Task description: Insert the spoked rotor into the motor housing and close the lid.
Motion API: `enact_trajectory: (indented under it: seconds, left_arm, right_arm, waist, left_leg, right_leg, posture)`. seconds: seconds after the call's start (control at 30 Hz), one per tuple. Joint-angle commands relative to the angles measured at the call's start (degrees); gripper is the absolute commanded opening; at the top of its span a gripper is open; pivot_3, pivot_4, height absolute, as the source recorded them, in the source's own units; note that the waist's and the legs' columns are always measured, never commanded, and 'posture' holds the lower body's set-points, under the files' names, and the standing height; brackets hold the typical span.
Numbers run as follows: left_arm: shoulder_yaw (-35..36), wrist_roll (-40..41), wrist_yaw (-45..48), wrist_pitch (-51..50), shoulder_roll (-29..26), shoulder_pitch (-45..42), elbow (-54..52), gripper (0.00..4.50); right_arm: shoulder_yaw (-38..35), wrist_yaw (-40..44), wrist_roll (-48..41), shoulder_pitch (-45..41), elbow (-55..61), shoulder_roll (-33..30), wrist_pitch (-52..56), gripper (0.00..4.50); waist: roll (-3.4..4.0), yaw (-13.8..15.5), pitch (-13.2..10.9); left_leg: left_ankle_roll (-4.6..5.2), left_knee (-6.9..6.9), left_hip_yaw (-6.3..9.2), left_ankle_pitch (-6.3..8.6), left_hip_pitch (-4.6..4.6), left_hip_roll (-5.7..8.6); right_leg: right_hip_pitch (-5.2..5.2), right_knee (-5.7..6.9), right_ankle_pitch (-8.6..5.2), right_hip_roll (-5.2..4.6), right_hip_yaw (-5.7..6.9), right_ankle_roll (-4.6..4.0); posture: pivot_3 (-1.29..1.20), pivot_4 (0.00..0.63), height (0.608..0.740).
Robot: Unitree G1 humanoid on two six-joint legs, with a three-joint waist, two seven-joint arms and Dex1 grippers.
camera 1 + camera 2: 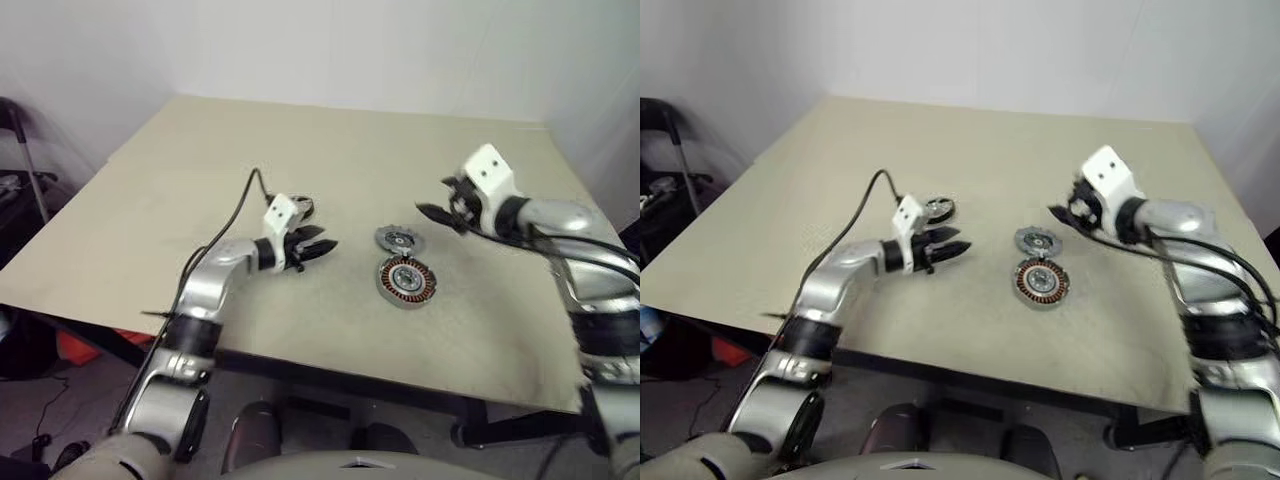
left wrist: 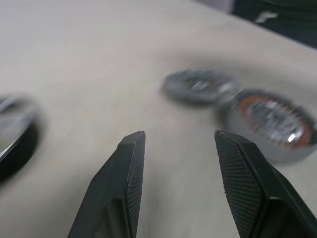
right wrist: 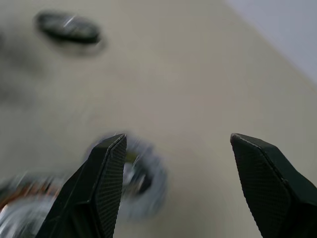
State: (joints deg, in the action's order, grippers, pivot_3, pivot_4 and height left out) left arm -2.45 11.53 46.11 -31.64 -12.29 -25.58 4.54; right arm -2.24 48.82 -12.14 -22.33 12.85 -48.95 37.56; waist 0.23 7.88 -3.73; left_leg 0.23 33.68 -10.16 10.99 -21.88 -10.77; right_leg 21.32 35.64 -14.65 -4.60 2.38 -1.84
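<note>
The motor housing (image 1: 405,280), a round metal cup with copper-brown windings, lies on the table right of centre. Touching its far edge lies the lid (image 1: 398,238), a grey notched disc. The spoked rotor (image 1: 938,208), a small dark wheel, rests flat further left. My left gripper (image 1: 322,245) hovers just in front of the rotor and points right toward the lid; it is open and empty, as its wrist view (image 2: 181,139) confirms. To the right of the lid, my right gripper (image 1: 430,212) hangs above the table, open and empty (image 3: 178,141).
The beige table (image 1: 300,150) runs to a white wall at the back. A black cable (image 1: 232,218) trails along my left forearm. Dark equipment stands off the table's left edge (image 1: 20,180). Red clutter lies on the floor under the left front edge (image 1: 80,348).
</note>
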Motion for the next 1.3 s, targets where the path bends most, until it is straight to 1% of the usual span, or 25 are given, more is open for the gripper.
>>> enact_trajectory:
  seconds: [0.03,0.13,0.27,0.33,0.53,0.57,0.7,0.83,1.0,1.17,1.3]
  left_arm:
    - [3.0,3.6,-3.0,-2.9,-0.7,1.6,-8.5,2.34]
    - [4.3,5.5,-5.4,-4.2,-0.4,2.1,-10.6,2.34]
    - [4.1,7.2,-7.0,-3.7,0.5,-0.1,-9.9,2.34]
    - [3.8,7.6,-7.5,-3.6,0.5,-0.6,-9.7,2.34]
    - [3.3,8.3,-8.4,-3.2,-0.6,0.1,-10.1,2.34]
    - [3.3,8.4,-8.7,-3.2,-0.6,0.4,-10.3,2.34]
    - [3.4,8.5,-9.4,-3.0,-1.0,0.9,-10.3,2.34]
    - [3.2,8.5,-10.1,-2.6,-1.2,0.8,-10.0,2.34]
    - [3.0,8.4,-10.6,-2.3,-1.1,0.5,-9.6,2.34]
    - [2.4,8.0,-11.2,-1.8,-0.7,1.2,-9.5,2.34]
    - [2.8,8.6,-12.2,-1.9,-0.2,1.3,-9.6,2.34]
  right_arm:
    - [-3.3,8.4,-6.0,4.6,8.6,-3.7,-3.0,3.45]
    - [-2.5,11.6,-7.7,7.4,9.4,-5.1,-3.8,3.45]
    - [2.2,11.5,-5.8,5.3,3.5,-3.1,-4.4,3.45]
    - [4.5,10.9,-4.3,3.8,-0.1,-1.6,-5.3,3.45]
    - [8.6,9.8,-0.7,1.3,-8.2,1.5,-7.9,3.45]
    - [8.8,9.7,-0.4,1.1,-8.8,1.7,-8.2,3.45]
    - [9.2,10.3,-0.6,1.4,-8.2,2.1,-8.1,3.45]
    - [10.2,10.3,0.4,1.5,-9.5,2.8,-8.8,3.45]
    - [10.4,10.9,0.6,1.7,-10.9,3.4,-9.6,3.45]
    - [10.6,10.4,1.4,2.0,-15.0,4.6,-10.9,3.45]
    - [10.1,10.4,1.5,1.9,-16.2,5.2,-11.7,3.45]
  waist:
    - [0.08,-0.2,0.0]
    - [0.10,-0.4,0.0]
    - [0.09,-0.7,0.0]
    - [0.09,-0.9,0.0]
    - [0.14,-0.8,0.0]
    - [0.16,-0.8,0.0]
    - [0.16,-0.7,0.0]
    - [0.17,-0.8,0.0]
    - [0.17,-0.8,0.0]
    - [0.17,-0.8,0.0]
    - [0.17,-0.8,0.0]
  left_leg:
    - [0.02,-0.01,0.00,0.01,0.07,-0.01]
    - [-0.01,0.00,0.00,-0.01,0.29,-0.04]
    - [-0.09,0.04,-0.03,-0.06,0.88,-0.02]
    - [-0.20,0.04,-0.03,-0.13,0.84,-0.03]
    - [-0.29,0.01,-0.03,-0.20,0.59,-0.02]
    - [-0.35,0.01,-0.02,-0.23,0.45,-0.03]
    - [-0.04,0.08,0.00,-0.27,-0.03,-0.03]
    - [0.20,0.28,0.00,-0.12,-0.12,-0.05]
    - [0.11,0.48,0.00,0.04,-0.05,-0.08]
    - [0.04,0.50,0.00,0.02,0.44,-0.10]
    - [0.03,0.50,0.00,0.01,0.44,-0.09]
  right_leg:
    - [-0.04,0.00,0.00,0.02,-0.01,0.00]
    - [-0.25,-0.06,-0.02,0.03,-0.04,0.00]
    - [-0.74,-0.09,-0.05,0.01,-0.16,0.07]
    - [-0.70,-0.10,-0.12,0.02,-0.17,0.20]
    - [-0.40,0.06,0.00,0.07,-0.20,0.01]
    - [-0.26,0.07,0.00,0.11,-0.20,0.00]
    - [0.18,0.11,0.01,0.18,-0.19,0.00]
    - [0.17,0.10,0.01,0.18,-0.18,0.01]
    - [0.01,0.09,0.01,0.16,-0.19,0.01]
    - [-0.45,0.12,0.02,0.16,-0.21,0.02]
    - [-0.45,0.13,0.03,0.17,-0.23,0.02]
  posture:
    - [0.00,0.000,0.740]
    - [0.00,0.000,0.740]
    - [0.00,0.000,0.740]
    - [0.00,0.000,0.740]
    - [0.00,0.000,0.740]
    - [0.00,0.000,0.740]
    - [0.00,0.000,0.740]
    - [0.00,0.000,0.740]
    - [0.00,0.000,0.740]
    - [0.00,0.000,0.740]
    - [0.00,0.000,0.740]
